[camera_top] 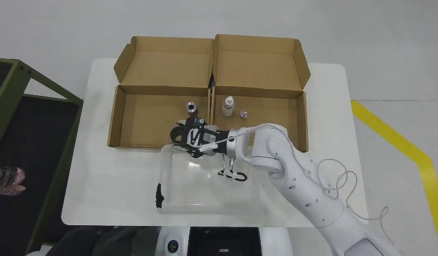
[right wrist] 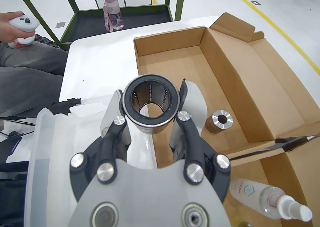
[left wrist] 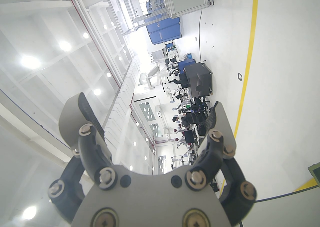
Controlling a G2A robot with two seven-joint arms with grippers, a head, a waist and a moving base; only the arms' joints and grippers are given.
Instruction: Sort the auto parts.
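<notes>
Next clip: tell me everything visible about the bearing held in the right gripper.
The bearing is a short hollow metal cylinder with a black end ring and rows of small dots, likely balls, lining its bore. Its open end faces the wrist camera. The right gripper is shut on it, one pad against each side of its outer wall. It is held above where the clear bin meets the cardboard box.

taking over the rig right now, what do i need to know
Left gripper: open, empty, pointing out at the room.
Right gripper: shut on a linear bearing, over the near edge of the left cardboard box.
Done: metal bushing in that box; spray bottle in the right cardboard box.
Left: place the bearing; the clear bin is empty.
</notes>
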